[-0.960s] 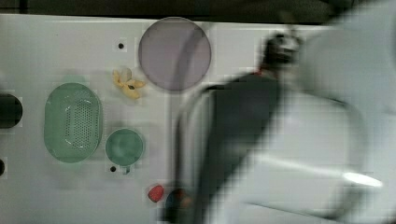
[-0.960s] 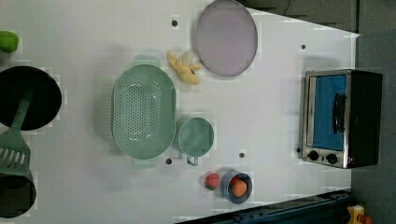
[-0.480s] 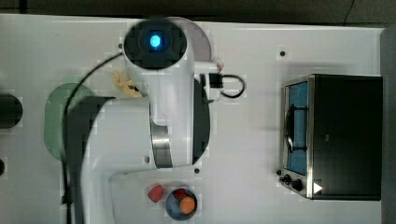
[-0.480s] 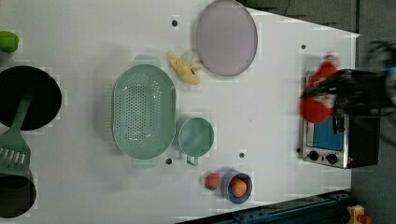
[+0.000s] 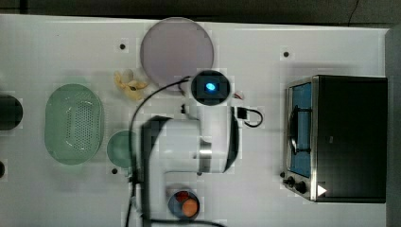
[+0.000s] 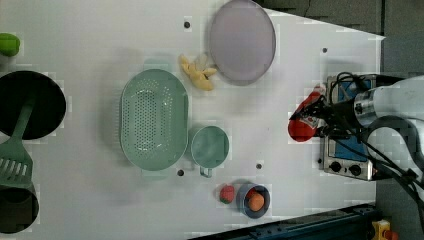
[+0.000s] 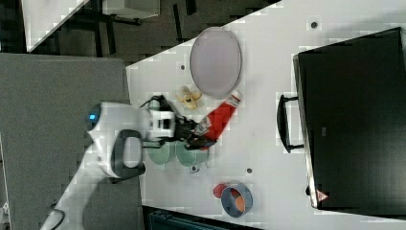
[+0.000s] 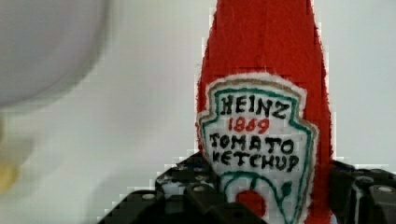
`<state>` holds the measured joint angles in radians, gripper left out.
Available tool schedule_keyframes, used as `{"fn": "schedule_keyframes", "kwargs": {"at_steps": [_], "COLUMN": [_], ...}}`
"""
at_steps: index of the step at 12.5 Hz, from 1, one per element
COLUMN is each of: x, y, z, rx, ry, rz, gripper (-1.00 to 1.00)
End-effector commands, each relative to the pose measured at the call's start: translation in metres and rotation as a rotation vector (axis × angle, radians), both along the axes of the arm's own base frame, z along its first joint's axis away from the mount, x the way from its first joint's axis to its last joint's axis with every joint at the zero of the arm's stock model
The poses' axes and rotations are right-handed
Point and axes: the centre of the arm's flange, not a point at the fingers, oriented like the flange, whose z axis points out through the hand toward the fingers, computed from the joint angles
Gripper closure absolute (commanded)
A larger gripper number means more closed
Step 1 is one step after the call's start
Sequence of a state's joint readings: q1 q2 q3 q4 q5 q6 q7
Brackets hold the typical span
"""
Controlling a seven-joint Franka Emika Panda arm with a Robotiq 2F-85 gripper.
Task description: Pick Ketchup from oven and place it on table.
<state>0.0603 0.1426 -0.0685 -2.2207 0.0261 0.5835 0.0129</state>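
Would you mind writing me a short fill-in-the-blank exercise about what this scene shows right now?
1. The gripper is shut on the ___ bottle.
2. The label on the ketchup reads HEINZ 1869 TOMATO ___.
3. In the top view, the oven stands at the table's ___ side.
4. In the left view, the yellow banana lies between the green colander and the round ___.

Missing words: ketchup; KETCHUP; right; plate
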Motion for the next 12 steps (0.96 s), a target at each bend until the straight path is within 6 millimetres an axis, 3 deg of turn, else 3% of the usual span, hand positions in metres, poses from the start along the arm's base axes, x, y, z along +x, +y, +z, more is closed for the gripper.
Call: {"fn": "schedule_keyframes", "kwargs": {"at_steps": [1,5,7,9,12], "x": [-0.004,-0.010,-0.016,-0.014,-0.012], "y": [-0.013,-0.013,-0.013,-0.011,-0.009], "z": [-0.026,-0.087,-0.106,-0.107,-0.083], "rx": [-0.021,-0.033,-0.037,-0.037,-0.031], "ry": [-0.037,-0.121,-0.134,-0.167,-0.170], "rz": [-0.047,-0.045,-0.046,-0.044,-0.044], "gripper": [-0.29,-0.29,-0.58,-0.99,-1.00]}}
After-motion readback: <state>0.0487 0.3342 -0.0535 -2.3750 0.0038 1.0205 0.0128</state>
